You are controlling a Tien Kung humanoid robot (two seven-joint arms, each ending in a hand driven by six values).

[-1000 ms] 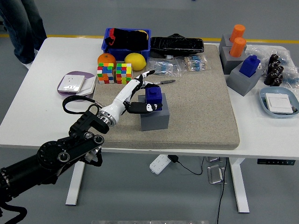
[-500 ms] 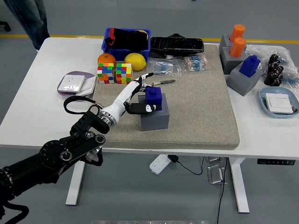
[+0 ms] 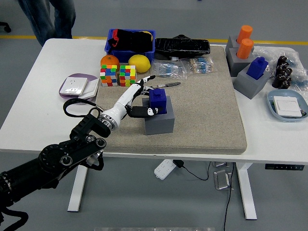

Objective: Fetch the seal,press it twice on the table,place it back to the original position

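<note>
A blue seal (image 3: 158, 100) stands upright in a grey block holder (image 3: 160, 122) on the left part of the grey mat (image 3: 207, 110). My left hand (image 3: 144, 96) comes in from the lower left and sits against the seal's left side. Its thumb (image 3: 143, 112) lies by the seal's front-left face, while the white fingers (image 3: 148, 80) stretch out past the seal's back-left corner and are not closed around it. The seal sits in its holder. My right arm does not show.
Two colour cubes (image 3: 118, 75), an orange (image 3: 109, 60), a lemon (image 3: 139, 63) and a blue bin (image 3: 131, 41) lie behind the hand. A socket box (image 3: 78, 85) is at left. More seals in grey holders (image 3: 250, 82) and a blue tray (image 3: 287, 105) stand at right. A person's legs (image 3: 48, 17) show at top left.
My left hand has drawn slightly back and left beside the seal, fingers still spread. The seal has not moved. The person at the top left has walked to the right.
</note>
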